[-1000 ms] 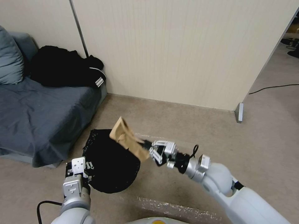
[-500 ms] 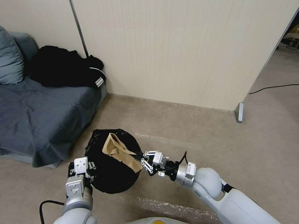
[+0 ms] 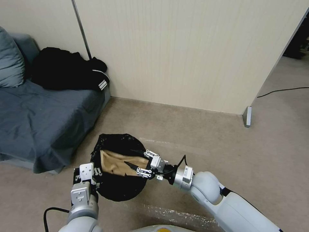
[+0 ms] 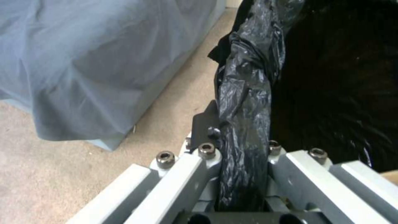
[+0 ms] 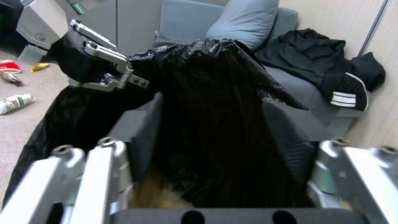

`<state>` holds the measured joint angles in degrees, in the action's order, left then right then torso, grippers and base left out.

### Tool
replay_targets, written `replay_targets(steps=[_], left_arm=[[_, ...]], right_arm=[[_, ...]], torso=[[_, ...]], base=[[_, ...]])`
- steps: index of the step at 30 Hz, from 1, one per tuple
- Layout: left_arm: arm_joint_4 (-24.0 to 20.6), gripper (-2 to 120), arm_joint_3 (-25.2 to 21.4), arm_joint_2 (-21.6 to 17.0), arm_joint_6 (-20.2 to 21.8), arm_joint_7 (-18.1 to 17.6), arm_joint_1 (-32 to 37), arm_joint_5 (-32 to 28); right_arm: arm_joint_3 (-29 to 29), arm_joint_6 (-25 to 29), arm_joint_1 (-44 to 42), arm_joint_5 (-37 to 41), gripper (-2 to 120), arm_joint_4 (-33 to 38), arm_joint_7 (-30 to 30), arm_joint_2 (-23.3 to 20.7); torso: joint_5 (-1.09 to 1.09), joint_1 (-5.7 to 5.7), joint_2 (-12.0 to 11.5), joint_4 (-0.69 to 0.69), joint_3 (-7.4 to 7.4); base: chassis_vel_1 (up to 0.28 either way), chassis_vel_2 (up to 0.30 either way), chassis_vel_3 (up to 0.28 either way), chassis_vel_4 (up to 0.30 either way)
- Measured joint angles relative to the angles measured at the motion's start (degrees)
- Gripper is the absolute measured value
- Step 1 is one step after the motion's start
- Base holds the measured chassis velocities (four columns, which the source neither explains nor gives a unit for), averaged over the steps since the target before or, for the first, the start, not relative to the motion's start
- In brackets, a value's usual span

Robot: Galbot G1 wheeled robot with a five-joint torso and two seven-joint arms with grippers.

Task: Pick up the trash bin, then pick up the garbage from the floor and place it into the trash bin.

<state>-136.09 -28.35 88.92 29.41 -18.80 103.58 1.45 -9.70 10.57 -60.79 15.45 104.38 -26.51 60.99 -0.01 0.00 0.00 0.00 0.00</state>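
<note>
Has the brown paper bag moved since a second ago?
Yes. The brown paper bag has dropped from above the trash bin rim down into its mouth, away from the wall.

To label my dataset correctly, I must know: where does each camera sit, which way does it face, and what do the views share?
Head view: on the head, looking forward and down at the floor. Both arms show, the left tool shut on the rim of the trash bin, the right tool open at the brown paper bag inside.
Left wrist view: on the left wrist, looking past the left tool at the clamped rim and the sofa.
Right wrist view: on the right wrist, looking through the right tool into the trash bin, toward the left tool.
Shared: all three see the trash bin.
</note>
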Motion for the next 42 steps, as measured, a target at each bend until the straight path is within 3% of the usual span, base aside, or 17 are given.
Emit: replay_targets(steps=[1,6,8,11,20,30,39,42], left_arm=[[0.03,2,0.13,0.04,0.0,0.01,-0.02,0.1],[0.05,2,0.24,0.15,0.0,0.05,0.18,0.44],[0.05,2,0.18,0.25,0.0,0.05,0.26,0.58],[0.04,2,0.16,0.33,0.0,0.05,0.34,0.66],[0.03,2,-0.27,0.31,-0.07,0.05,0.26,0.69],[1.35,2,-0.44,0.06,-0.13,0.19,-0.69,0.7],[2.1,2,-1.52,-0.35,-0.16,0.63,-1.39,0.35],[2.57,2,-2.01,-0.68,-0.63,0.93,-1.68,0.16]], right_arm=[[-0.21,0.0,-0.03,-0.12,71,-0.02,-0.05,0.14],[-0.94,0.0,0.52,-0.16,83,-0.32,-0.24,0.77],[-1.1,-0.06,1.02,-0.02,96,-0.34,-0.32,1.03],[-1.1,-0.11,1.21,0.12,100,-0.33,-0.4,0.94],[-0.16,-0.11,0.48,0.12,100,0.44,-0.63,0.25],[5.32,-0.06,-2.91,0.47,100,5.78,-1.51,-2.47],[12.84,0.15,-6.83,3.27,100,14.22,-1.94,-5.01],[17.87,0.33,-10.21,5.52,100,19.25,-1.1,-5.45]], torso=[[0.0,0.0,0.0,0.0,0.0],[0.01,0.0,0.0,0.0,0.0],[0.01,0.0,0.0,0.01,0.0],[0.01,0.0,0.0,0.0,0.0],[0.01,0.0,0.0,0.0,0.0],[0.01,-0.01,0.0,0.0,0.0],[0.01,-0.01,0.0,0.01,0.0],[0.0,0.0,0.0,0.0,0.0]], base=[[0.0,0.0,0.0,0.0],[0.0,0.0,0.0,0.0],[0.0,0.0,0.0,0.0],[0.0,0.0,0.0,0.0],[0.0,0.0,0.0,0.0],[0.0,0.0,0.0,0.0],[0.0,0.0,0.0,0.0],[0.0,0.0,0.0,0.0]])
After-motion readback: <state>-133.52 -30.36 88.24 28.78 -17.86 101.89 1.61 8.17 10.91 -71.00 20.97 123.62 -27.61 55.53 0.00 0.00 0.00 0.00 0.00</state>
